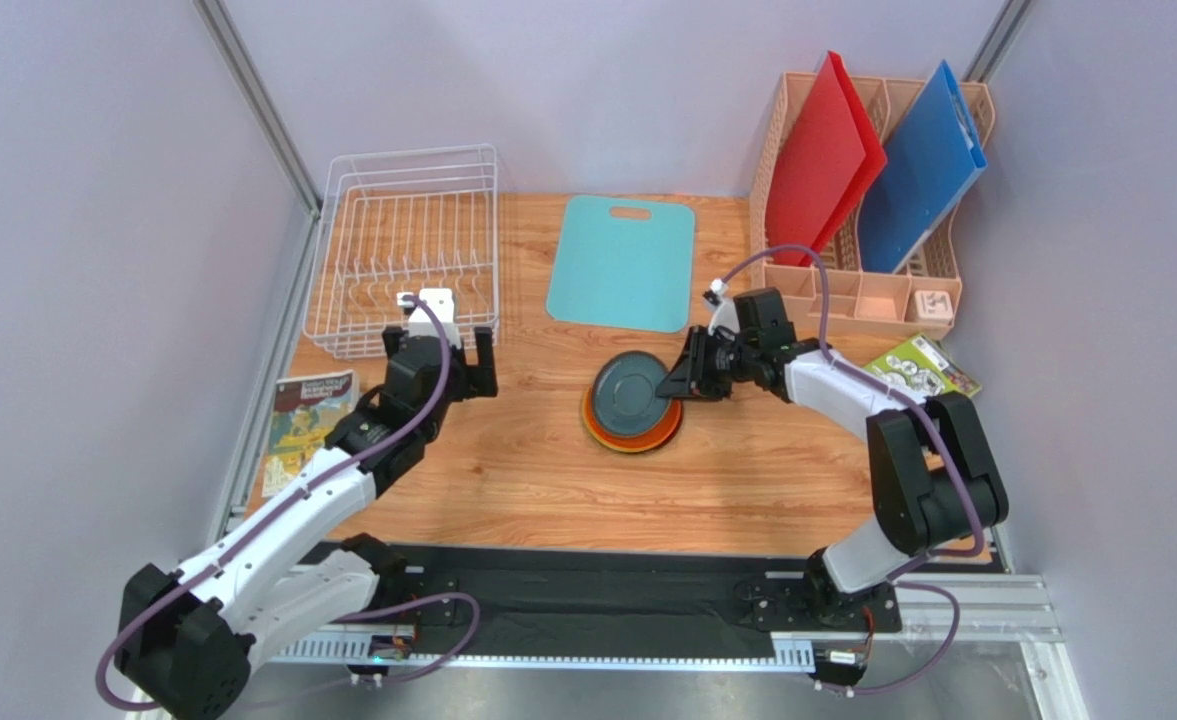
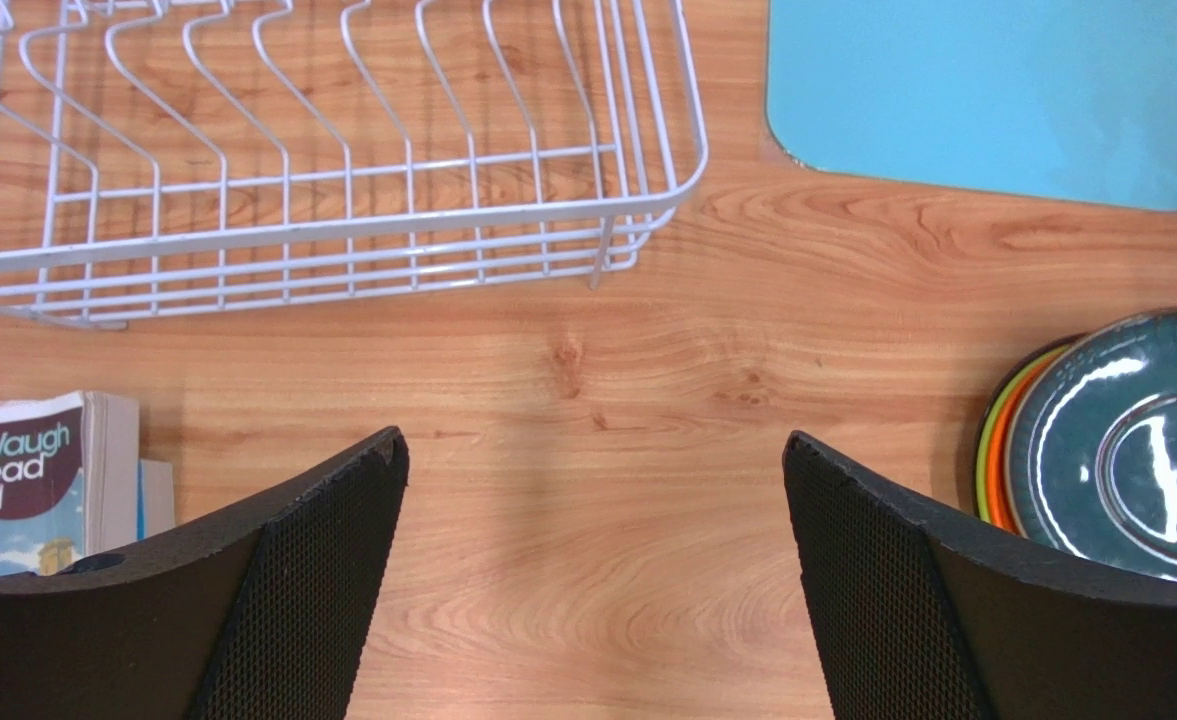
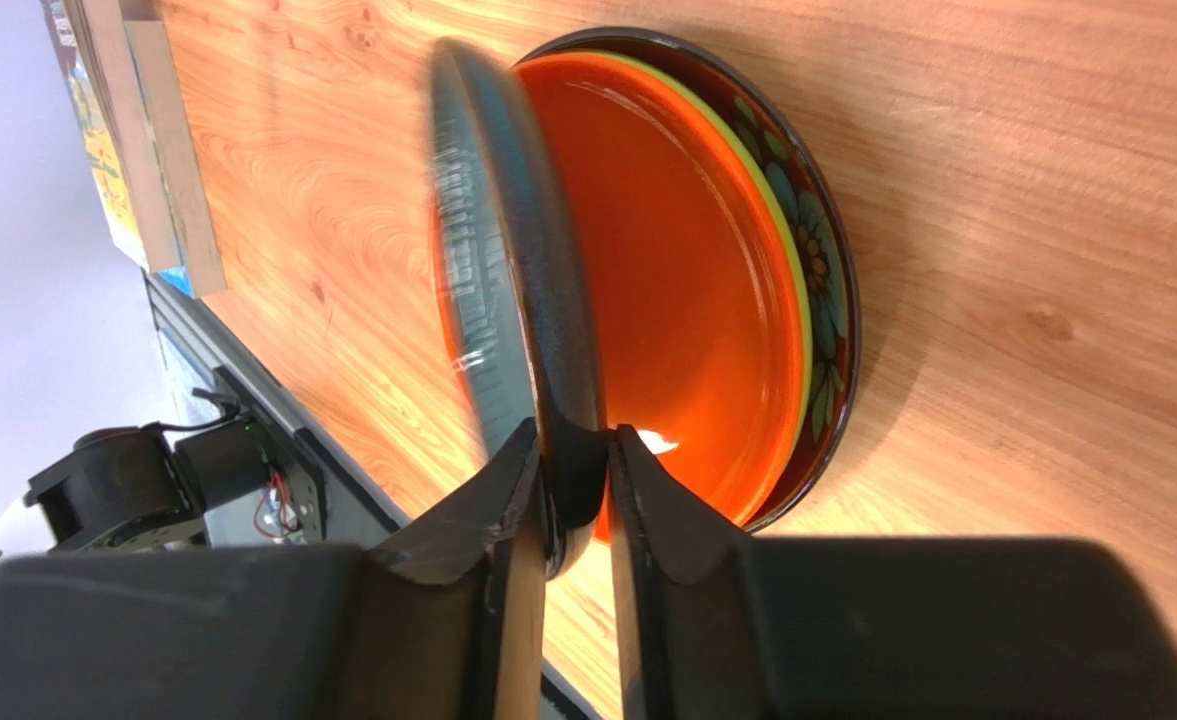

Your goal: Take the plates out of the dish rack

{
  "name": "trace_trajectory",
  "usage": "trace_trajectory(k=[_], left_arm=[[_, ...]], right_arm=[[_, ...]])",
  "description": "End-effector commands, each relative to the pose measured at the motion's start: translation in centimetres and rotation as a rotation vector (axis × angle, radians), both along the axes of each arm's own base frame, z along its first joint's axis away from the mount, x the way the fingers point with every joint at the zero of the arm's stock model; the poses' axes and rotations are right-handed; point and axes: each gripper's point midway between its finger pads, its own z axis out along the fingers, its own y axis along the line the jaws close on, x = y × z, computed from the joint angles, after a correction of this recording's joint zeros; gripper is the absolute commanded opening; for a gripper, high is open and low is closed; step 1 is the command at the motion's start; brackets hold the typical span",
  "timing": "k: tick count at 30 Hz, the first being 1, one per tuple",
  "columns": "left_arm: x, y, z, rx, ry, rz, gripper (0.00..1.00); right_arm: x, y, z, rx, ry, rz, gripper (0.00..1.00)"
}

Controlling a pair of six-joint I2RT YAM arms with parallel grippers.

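The white wire dish rack (image 1: 403, 248) stands at the back left with no plates in it; it also shows in the left wrist view (image 2: 324, 143). My right gripper (image 1: 687, 378) is shut on the rim of the dark teal-grey plate (image 1: 632, 387), holding it tilted just over a stack on the table: the orange plate (image 3: 669, 270), the lime green plate (image 3: 790, 285) and the dark red patterned plate (image 3: 832, 270). My fingertips (image 3: 527, 465) pinch the teal-grey plate's rim (image 3: 527, 270). My left gripper (image 1: 441, 357) is open and empty above the table, just in front of the rack (image 2: 594, 480).
A flat teal cutting board (image 1: 623, 260) lies behind the stack. A peach organizer (image 1: 872, 180) with red and blue boards stands at the back right. A book (image 1: 306, 428) lies at the left edge, a leaflet (image 1: 922, 365) at the right.
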Motion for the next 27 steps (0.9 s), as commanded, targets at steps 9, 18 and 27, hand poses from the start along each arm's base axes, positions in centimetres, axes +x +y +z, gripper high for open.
trace_trajectory(k=[9,18,27], left_arm=[[0.0,-0.7,1.5,0.006,0.017,-0.04,0.99],[0.0,-0.6,1.2,0.006,0.026,-0.028,0.99],[0.8,0.2,1.3,0.045,0.055,0.038,1.0]], right_arm=[[0.2,0.1,1.3,-0.007,-0.033,0.05,0.41],[-0.6,-1.5,0.1,-0.117,-0.011,0.049,0.51],[1.1,-7.7,2.5,-0.437,-0.223,-0.184,0.56]])
